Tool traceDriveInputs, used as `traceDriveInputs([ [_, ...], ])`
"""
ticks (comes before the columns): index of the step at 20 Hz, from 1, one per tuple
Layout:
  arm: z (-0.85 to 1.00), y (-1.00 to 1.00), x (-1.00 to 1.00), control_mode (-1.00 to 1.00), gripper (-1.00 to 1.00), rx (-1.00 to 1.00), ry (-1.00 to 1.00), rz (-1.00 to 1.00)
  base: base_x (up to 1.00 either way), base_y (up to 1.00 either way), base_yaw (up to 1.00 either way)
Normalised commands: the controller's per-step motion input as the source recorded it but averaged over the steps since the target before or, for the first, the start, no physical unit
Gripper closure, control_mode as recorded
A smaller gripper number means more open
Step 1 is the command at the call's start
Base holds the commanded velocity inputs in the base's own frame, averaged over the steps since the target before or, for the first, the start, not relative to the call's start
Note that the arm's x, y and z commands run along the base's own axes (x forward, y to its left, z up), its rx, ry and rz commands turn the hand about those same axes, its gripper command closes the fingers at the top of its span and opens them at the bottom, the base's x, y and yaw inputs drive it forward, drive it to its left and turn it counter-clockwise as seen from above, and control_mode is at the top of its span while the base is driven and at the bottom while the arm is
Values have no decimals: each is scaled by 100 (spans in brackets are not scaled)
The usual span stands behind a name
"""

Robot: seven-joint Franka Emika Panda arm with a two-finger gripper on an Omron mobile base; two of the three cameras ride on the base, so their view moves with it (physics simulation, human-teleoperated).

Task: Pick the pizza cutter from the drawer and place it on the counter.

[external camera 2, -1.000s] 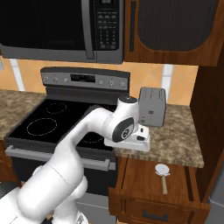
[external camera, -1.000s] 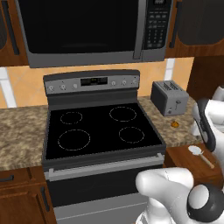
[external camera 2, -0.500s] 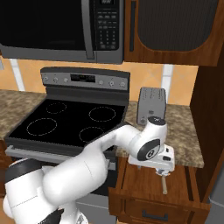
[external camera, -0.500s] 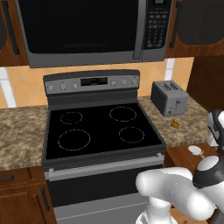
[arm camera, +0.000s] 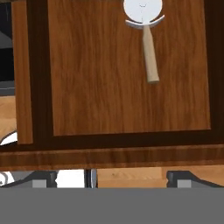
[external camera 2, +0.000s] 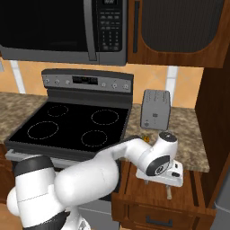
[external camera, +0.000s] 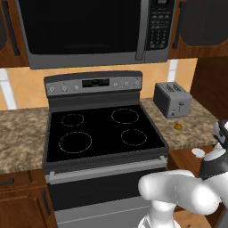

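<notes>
Hovering over open drawer (arm camera: 109,87), hand (arm camera: 131,179) fingers apart, pizza cutter (arm camera: 145,33) lying inside.

The pizza cutter (arm camera: 145,30) blade is cut off by the top edge.

The pizza cutter (arm camera: 145,35) lies in the drawer (arm camera: 109,87) (open, below the counter (external camera 2: 191,130)), apparently flat.

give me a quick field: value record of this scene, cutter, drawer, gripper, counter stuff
pizza cutter: lying flat inside the drawer, not held
drawer: pulled open, plain wood floor
gripper: above the drawer, fingertips apart, nothing between them
counter: beside the stove, pizza cutter not on it yet
toaster: upright on the counter
orange lump: on the counter in front of the toaster
</notes>
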Motion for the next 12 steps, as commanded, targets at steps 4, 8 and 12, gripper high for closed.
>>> traceDriveInputs([
  [4, -49, 11, -2, -100, -100, 0, 2, -2, 0, 0, 0],
  [8, -39, 25, 0, -100, -100, 0, 5, -6, 0, 0, 0],
  [12, -33, 8, 0, -100, -100, 0, 2, -4, 0, 0, 0],
])
